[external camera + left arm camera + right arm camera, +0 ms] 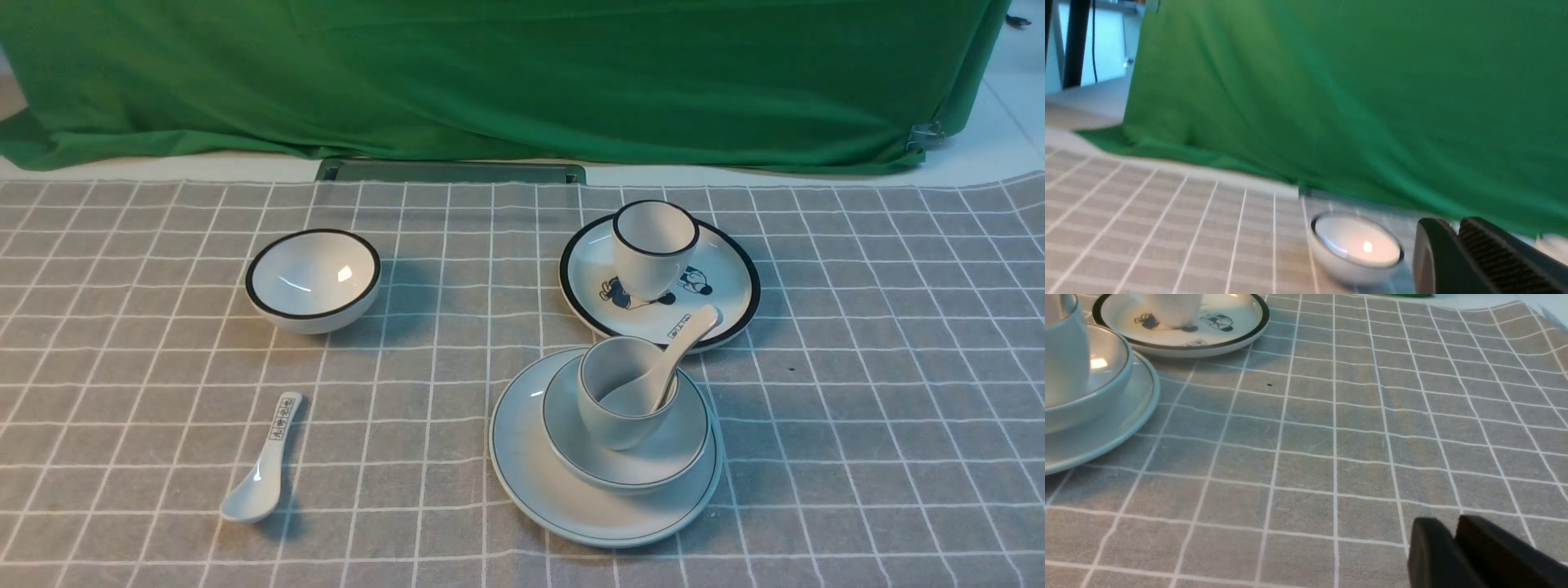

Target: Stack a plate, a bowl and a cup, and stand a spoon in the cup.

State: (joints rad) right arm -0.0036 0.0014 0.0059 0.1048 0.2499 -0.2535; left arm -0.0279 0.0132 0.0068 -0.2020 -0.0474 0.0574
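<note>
Though each wrist view catches its claw, only the dark tips show at the frame edge: left claw (1453, 224), blurred, and right claw (1449, 528). I cannot tell whether either is open or closed; neither holds anything visible.

Stack sits centre-right on the checked surface (857, 408). The plate (531, 465) is white with a thin grey rim line. The bowl (686, 445) sits on it, shallow. The cup (608, 425) stands in the bowl, upright. The spoon (673, 359) rests scoop-down in the cup, handle leaning over the rim toward the cartoon plate (727, 282). A small print beside the handle; hard to tell whose. The right wrist view cuts off most of the stack.
</note>
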